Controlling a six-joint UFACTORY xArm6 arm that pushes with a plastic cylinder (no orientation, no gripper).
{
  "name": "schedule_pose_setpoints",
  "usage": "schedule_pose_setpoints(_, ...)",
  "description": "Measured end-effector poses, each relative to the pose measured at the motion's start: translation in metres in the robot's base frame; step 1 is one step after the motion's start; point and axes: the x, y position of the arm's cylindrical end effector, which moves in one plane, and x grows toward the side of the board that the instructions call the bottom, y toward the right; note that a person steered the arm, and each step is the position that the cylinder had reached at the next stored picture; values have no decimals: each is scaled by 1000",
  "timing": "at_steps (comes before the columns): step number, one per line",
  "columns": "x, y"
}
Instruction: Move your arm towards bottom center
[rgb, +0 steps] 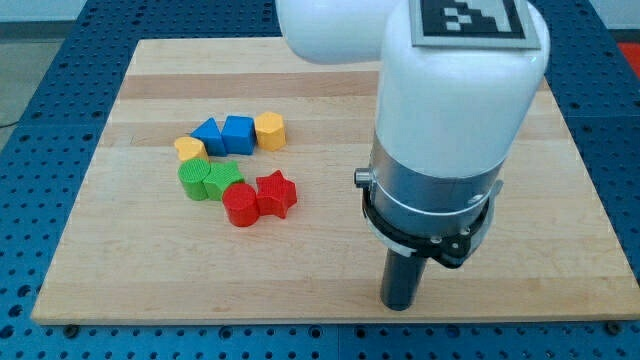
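Note:
My tip rests on the wooden board near the view's bottom edge, a little right of centre. It touches no block. The blocks cluster at the view's left of centre, well to the left of my tip: a blue triangle, a blue block, a yellow hexagon, a small yellow block, a green block, a second green block, a red cylinder and a red star.
The white and grey arm body with a black-and-white marker on top hides part of the board's right half. A blue perforated table surrounds the board.

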Motion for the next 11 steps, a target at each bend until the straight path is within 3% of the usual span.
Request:
schedule_pose_setpoints(3,0,-141)
schedule_pose_setpoints(11,0,-228)
